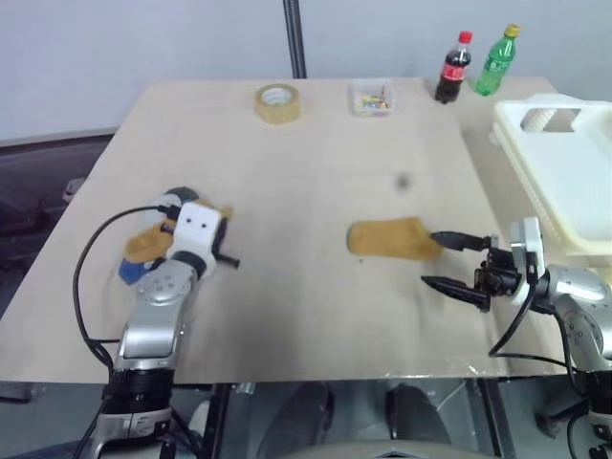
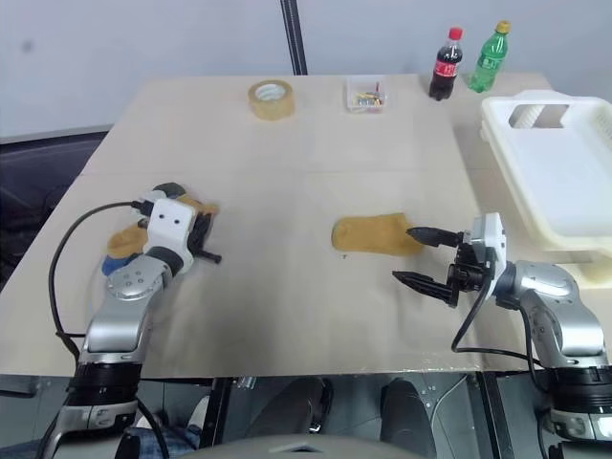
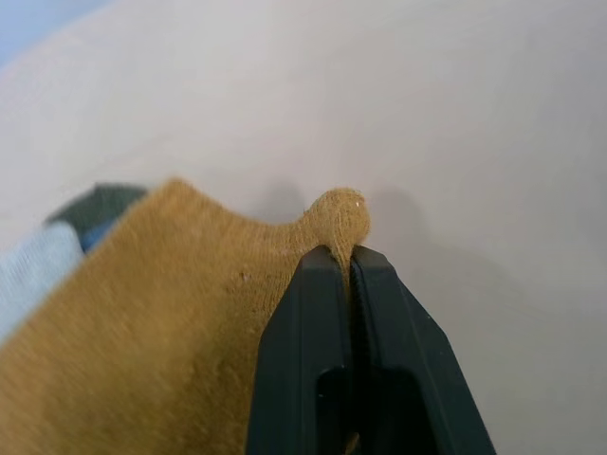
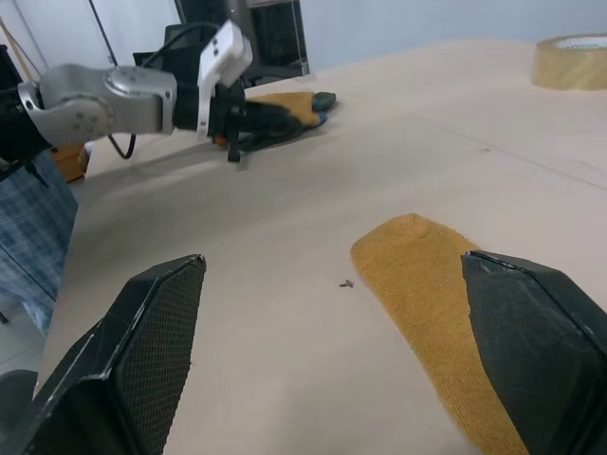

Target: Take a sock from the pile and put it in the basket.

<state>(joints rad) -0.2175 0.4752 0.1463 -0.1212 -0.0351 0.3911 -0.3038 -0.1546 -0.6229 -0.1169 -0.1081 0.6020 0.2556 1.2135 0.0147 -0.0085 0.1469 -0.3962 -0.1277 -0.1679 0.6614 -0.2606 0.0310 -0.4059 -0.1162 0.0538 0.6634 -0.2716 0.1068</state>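
Left end effector point(image 3: 343, 270): clamped on sock point(image 3: 171, 313) | right end effector point(image 1: 449, 260): wide apart, empty

- The pile point(image 1: 143, 251) lies mostly behind the left end effector point(image 2: 196, 229) and its wrist housing in the head views; only yellow, blue, dark and light grey edges peek out around it.
- In the left wrist view the sock point(image 3: 171, 322) runs off the picture's edge, and the fold nipped between the fingers point(image 3: 303, 370) is covered by them.
- The basket point(image 1: 564, 182) is cut off at the picture's side in both head views.
- The contents of the small clear box point(image 1: 372, 98) are too small to make out.
- The labels on the two bottles point(image 2: 443, 65) cannot be read.
- In the right wrist view, the lone sock on the bench point(image 4: 432, 322) passes behind one black finger point(image 4: 541, 351).
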